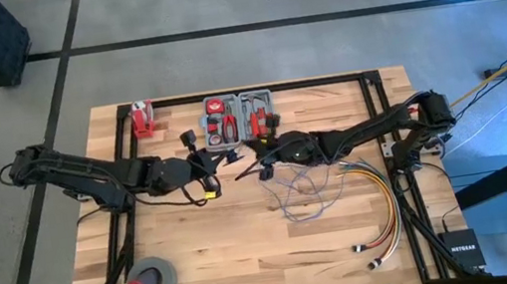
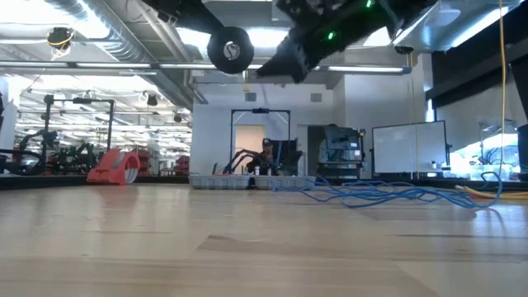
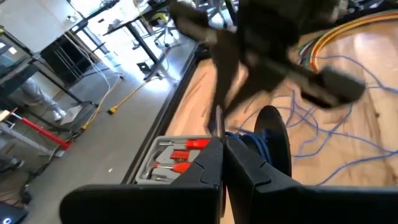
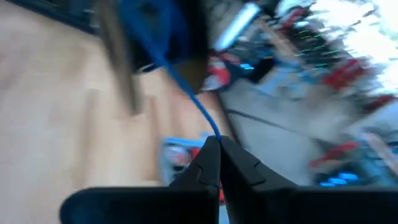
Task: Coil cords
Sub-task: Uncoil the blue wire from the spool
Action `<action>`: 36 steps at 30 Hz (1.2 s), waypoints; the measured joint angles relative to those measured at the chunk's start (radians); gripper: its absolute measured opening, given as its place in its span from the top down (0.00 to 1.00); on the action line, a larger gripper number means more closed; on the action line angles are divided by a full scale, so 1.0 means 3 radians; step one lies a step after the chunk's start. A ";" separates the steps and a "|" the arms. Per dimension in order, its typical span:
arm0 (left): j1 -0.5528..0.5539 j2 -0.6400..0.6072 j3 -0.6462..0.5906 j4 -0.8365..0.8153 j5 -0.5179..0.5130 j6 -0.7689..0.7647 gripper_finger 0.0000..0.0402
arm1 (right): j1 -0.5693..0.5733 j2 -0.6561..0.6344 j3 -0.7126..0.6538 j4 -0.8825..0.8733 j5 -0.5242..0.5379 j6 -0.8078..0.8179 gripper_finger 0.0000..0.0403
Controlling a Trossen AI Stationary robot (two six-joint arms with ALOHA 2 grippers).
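The cords lie as a loose tangle of very thin, limp blue-purple wire on the pale wood-plank counter, right of centre, just beside a thicker fanned bundle of yellow, orange and red cables that curves toward the near right corner; in the low view the cords spread in flat, looping strands along the far part of the planks; the right end effector has its two dark, tapered fingers pressed together on a single blue strand, which runs taut from the fingertips up to a dark blurred body ahead; from above, this right end effector hangs over the counter's middle, near a grey moulded tool case holding red-handled tools; the left end effector is closed as well, its smooth black fingers meeting tip to tip, though I cannot tell whether a cord sits between them; it faces the right one closely, left of centre; a flat grey ring of tape lies at the near left of the counter.
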 joint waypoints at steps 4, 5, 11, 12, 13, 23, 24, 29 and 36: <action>0.0024 0.0003 0.0000 -0.0127 -0.0107 0.0021 1.00 | 0.0153 -0.0228 0.0000 -0.0016 0.0221 -0.0285 0.99; 0.0033 0.0016 0.0000 -0.0137 -0.0201 0.0019 1.00 | 0.0204 -0.0275 0.0000 0.0001 0.0166 -0.0310 0.99; 0.0156 0.0056 0.0000 0.0071 -0.0650 -0.0130 1.00 | 0.0460 -0.0346 0.0003 0.0078 -0.0305 -0.0291 0.99; 0.0180 0.0056 0.0000 0.0176 -0.0652 -0.0192 1.00 | 0.0487 -0.0322 0.0003 0.0093 -0.0382 -0.0279 0.99; 0.0195 0.0056 0.0000 0.0276 -0.0658 -0.0247 1.00 | 0.0509 -0.0299 0.0003 0.0099 -0.0417 -0.0254 0.99; 0.0170 0.0058 0.0000 0.0614 -0.0698 -0.0441 1.00 | 0.0558 -0.0074 0.0003 -0.0656 -0.0184 -0.0038 1.00; 0.0151 0.0058 0.0000 0.0605 -0.0700 -0.0441 1.00 | 0.0558 -0.0070 0.0003 -0.0768 0.0015 -0.0039 1.00; 0.0016 0.0026 0.0000 0.0357 -0.0630 -0.0335 1.00 | 0.0560 -0.0150 -0.0003 -0.1228 0.1001 -0.0084 1.00; 0.0011 0.0052 0.0000 -0.0425 -0.0498 -0.0176 1.00 | 0.0561 -0.0576 -0.0001 -0.0815 0.1422 -0.0400 1.00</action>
